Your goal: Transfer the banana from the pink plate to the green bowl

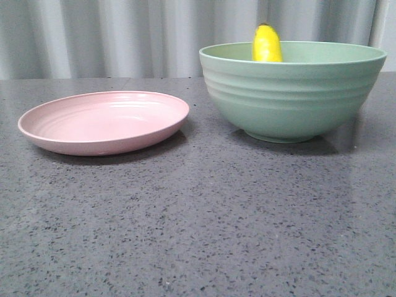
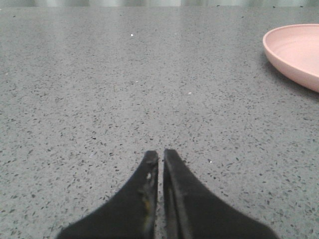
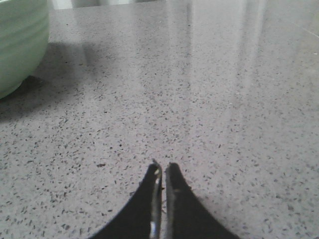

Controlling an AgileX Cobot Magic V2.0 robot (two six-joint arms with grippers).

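The yellow banana point(image 1: 266, 43) stands inside the green bowl point(image 1: 291, 93) at the right of the front view, its tip poking above the rim. The pink plate point(image 1: 104, 120) lies bare at the left. Neither gripper shows in the front view. My left gripper point(image 2: 161, 154) is shut and holds nothing, low over the grey table, with the plate's edge point(image 2: 294, 52) off to its right. My right gripper point(image 3: 163, 167) is shut and holds nothing, low over the table, with the bowl's ridged side point(image 3: 20, 40) at that view's far left.
The table point(image 1: 204, 216) is a grey speckled stone surface. A pale pleated curtain point(image 1: 124, 34) hangs behind it.
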